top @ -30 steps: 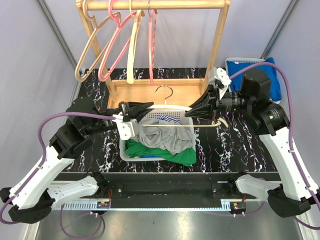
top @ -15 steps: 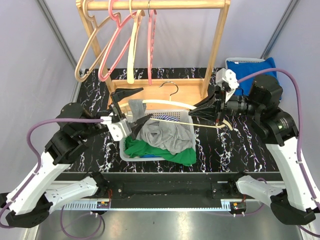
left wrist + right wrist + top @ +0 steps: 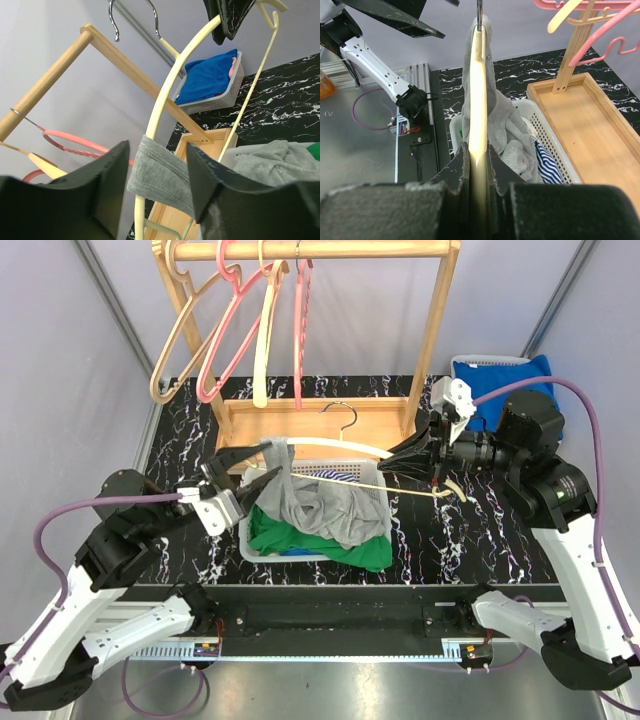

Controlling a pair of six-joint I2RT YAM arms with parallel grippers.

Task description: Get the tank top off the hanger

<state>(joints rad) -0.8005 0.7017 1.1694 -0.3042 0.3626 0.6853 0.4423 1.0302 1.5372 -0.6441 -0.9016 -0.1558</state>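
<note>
One black, white-veined table (image 3: 480, 540) stands between pale lilac walls (image 3: 60, 390), with a wooden rack (image 3: 432, 330) along its far edge and a white basket (image 3: 246, 540) of clothes toward the near edge. The grey tank top (image 3: 320, 508) sags crumpled into the basket, one strap looped over the cream hanger (image 3: 400, 487) above it. The right fingers (image 3: 415, 452) clamp the hanger's right end. The left fingers (image 3: 107, 190) stand apart, the strap between them.

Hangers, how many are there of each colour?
Tan hanger: 1
Pink hangers: 2
Cream hangers: 2, one of them held by the right tool
Total: 5
</note>
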